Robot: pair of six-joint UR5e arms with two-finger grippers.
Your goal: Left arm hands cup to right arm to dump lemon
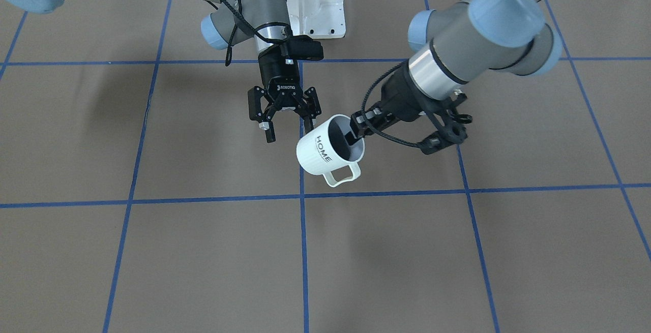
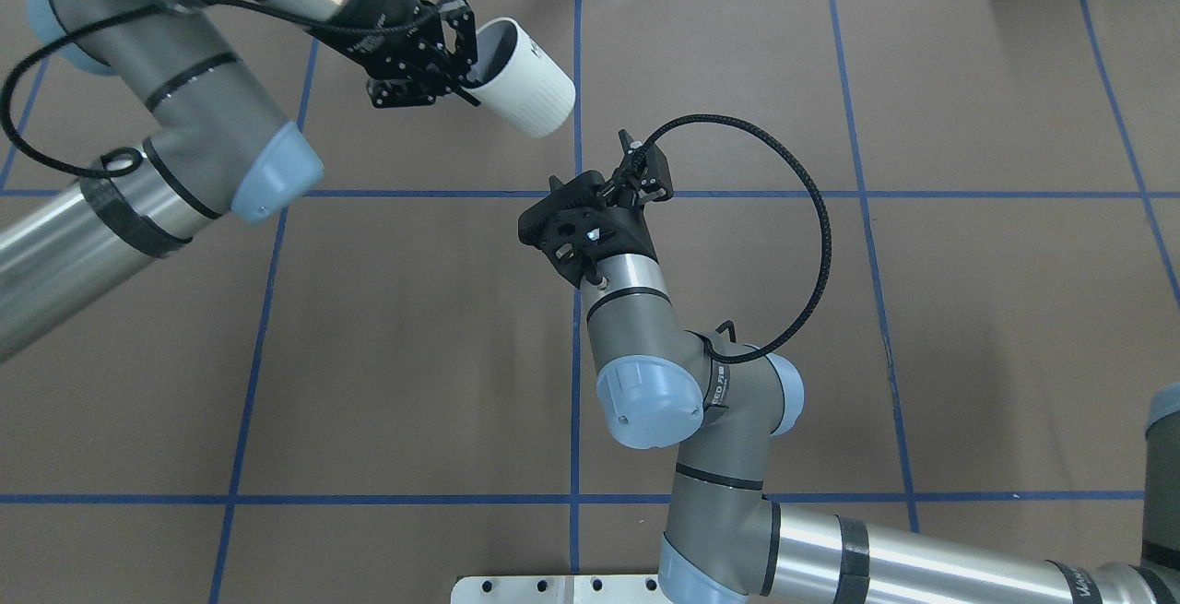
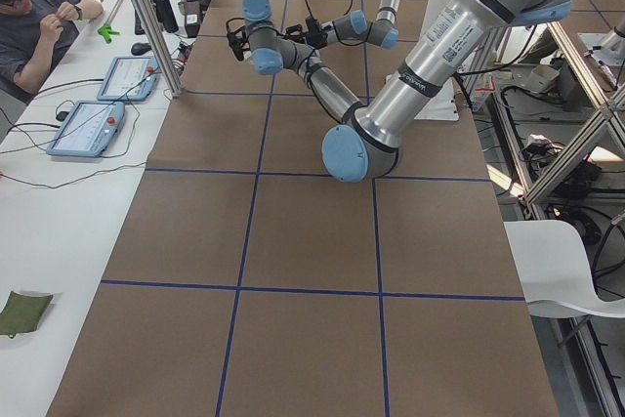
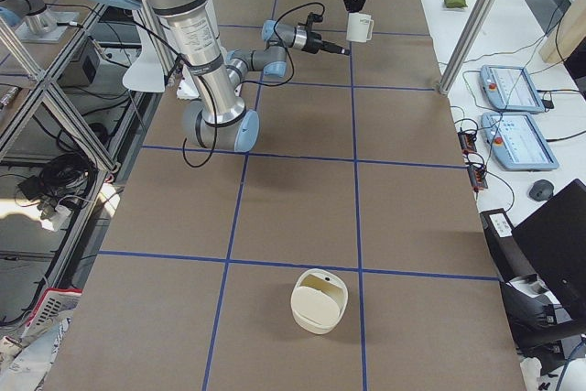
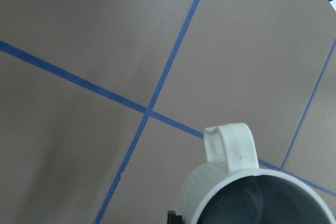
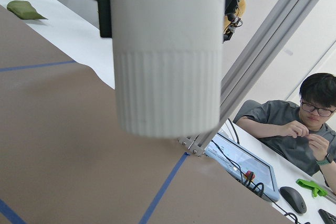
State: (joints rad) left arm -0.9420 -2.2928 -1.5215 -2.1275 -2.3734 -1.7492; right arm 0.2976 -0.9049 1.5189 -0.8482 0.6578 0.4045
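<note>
My left gripper (image 1: 357, 130) is shut on the rim of the cream-white cup (image 1: 325, 152), one finger inside and one outside. It holds the cup tilted in the air above the brown table, with the word "HOME" and the loop handle (image 1: 343, 174) showing. The overhead view also shows the cup (image 2: 525, 83) and my left gripper (image 2: 454, 62). My right gripper (image 1: 288, 125) is open and empty, just beside the cup and apart from it. In the right wrist view the cup's ribbed wall (image 6: 168, 61) fills the top. The left wrist view shows the cup's grey inside (image 5: 262, 205). The lemon is not in view.
A cream round container (image 4: 319, 299) stands on the table far from both grippers, at the robot's right end. The white robot base plate (image 1: 315, 2) is at the back. An operator (image 6: 307, 124) sits at a side table with tablets (image 4: 508, 89). Blue tape lines cross the brown table.
</note>
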